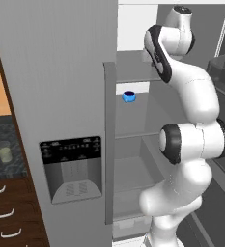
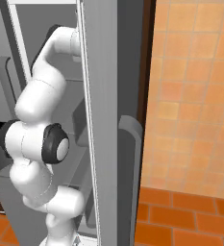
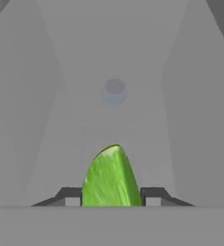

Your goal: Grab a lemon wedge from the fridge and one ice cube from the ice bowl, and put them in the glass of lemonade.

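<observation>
Closest in the hand view, the gripper (image 3: 111,198) has its fingers closed onto the green wedge (image 3: 110,180), one at each side. I'd worry that the wedge slips out of so narrow a pinch as the arm (image 1: 191,120) backs out of the fridge (image 1: 61,72). Farther left, the left base view shows the glass (image 1: 4,153) on the counter (image 1: 10,159), and a blue cup (image 1: 129,96) deep on a shelf.

The white arm (image 1: 191,144) rises from the base, bends at a dark-capped elbow, then climbs and folds over at the top, its hand reaching forward. In the hand view the gripper (image 3: 112,199) has its two dark fingertips (image 3: 70,197) closed in from either side against a green wedge (image 3: 111,178) pinched between them.
</observation>
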